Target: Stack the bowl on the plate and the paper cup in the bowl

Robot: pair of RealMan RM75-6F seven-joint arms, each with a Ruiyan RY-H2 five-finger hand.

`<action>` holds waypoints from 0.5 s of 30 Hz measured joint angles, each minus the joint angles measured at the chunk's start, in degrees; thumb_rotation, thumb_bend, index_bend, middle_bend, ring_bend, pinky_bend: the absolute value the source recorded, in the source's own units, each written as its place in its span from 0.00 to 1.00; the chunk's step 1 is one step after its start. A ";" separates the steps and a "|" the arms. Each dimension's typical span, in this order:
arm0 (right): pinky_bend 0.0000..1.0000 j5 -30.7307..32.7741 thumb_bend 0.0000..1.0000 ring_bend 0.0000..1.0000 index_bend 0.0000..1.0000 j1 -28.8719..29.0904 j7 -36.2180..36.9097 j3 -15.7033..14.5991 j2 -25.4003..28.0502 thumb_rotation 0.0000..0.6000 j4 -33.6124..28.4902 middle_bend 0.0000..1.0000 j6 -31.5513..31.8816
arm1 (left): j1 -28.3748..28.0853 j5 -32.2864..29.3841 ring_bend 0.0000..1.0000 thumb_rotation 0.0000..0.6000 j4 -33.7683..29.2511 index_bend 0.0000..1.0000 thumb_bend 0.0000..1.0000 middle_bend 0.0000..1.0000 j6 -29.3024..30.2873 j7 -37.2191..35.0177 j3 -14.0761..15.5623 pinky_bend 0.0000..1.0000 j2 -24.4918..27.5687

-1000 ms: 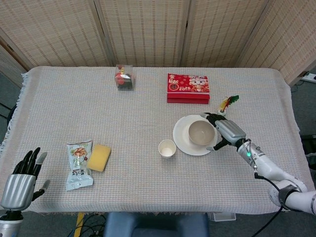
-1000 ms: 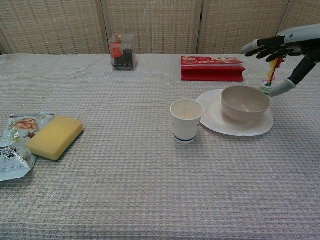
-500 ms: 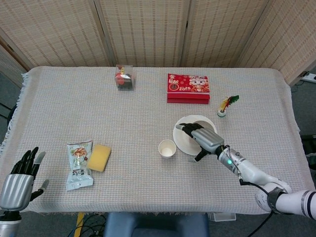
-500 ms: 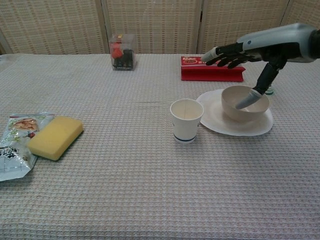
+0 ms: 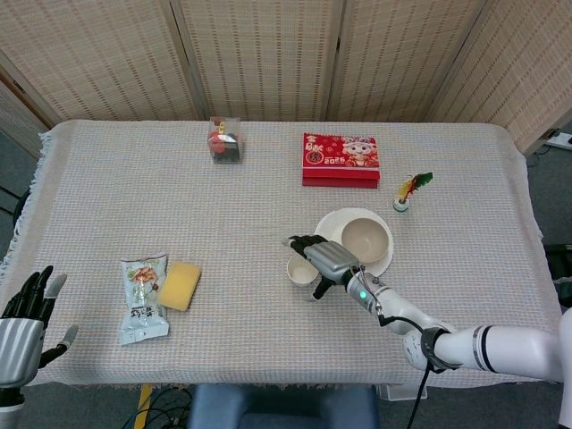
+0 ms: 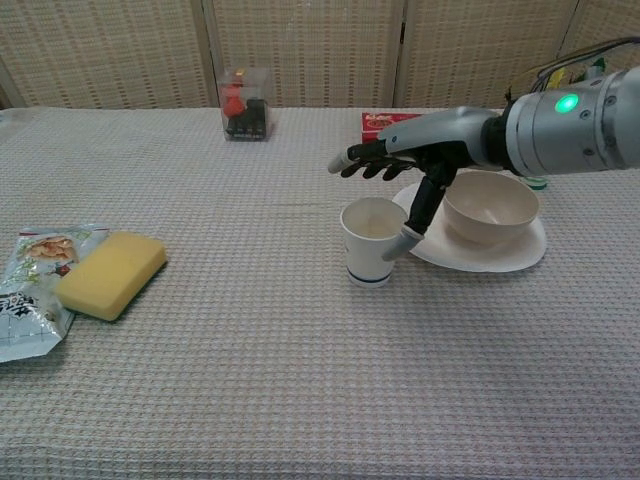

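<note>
A beige bowl (image 5: 365,240) (image 6: 490,206) sits on the white plate (image 5: 329,230) (image 6: 450,256). The white paper cup (image 5: 300,270) (image 6: 370,243) stands upright on the cloth just left of the plate. My right hand (image 5: 323,258) (image 6: 400,165) hovers over the cup, fingers spread above its rim and the thumb pointing down beside its right wall, holding nothing. My left hand (image 5: 25,317) shows only in the head view, at the table's near left corner, fingers apart and empty.
A yellow sponge (image 5: 180,285) (image 6: 110,273) and a snack packet (image 5: 143,296) (image 6: 25,290) lie at the left. A clear box (image 5: 224,140) (image 6: 244,104), a red box (image 5: 340,159) (image 6: 385,121) and a small feathered shuttlecock (image 5: 409,189) stand farther back.
My right hand has swept left from beside the bowl, across it, to above the paper cup. My left hand has stayed nearly still at the near left corner.
</note>
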 measured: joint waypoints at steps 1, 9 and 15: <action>0.00 0.86 0.04 0.00 0.06 0.65 -0.84 -0.35 -0.48 1.00 0.21 0.00 0.40 | 0.09 0.03 0.00 1.00 0.01 0.00 0.31 0.00 0.21 -0.29 -0.03 0.26 0.13; 0.00 6.89 0.07 0.00 0.11 4.02 -5.79 -2.71 -2.28 1.00 0.76 0.00 3.43 | 0.49 0.46 0.00 1.00 -0.04 0.00 0.31 0.00 0.95 -1.10 -0.03 0.26 0.58; 0.00 9.14 0.11 0.00 0.18 5.17 -7.88 -3.90 -3.25 1.00 1.23 0.00 5.30 | 0.60 0.57 0.00 1.00 -0.10 0.00 0.31 0.00 1.04 -1.03 -0.05 0.26 0.56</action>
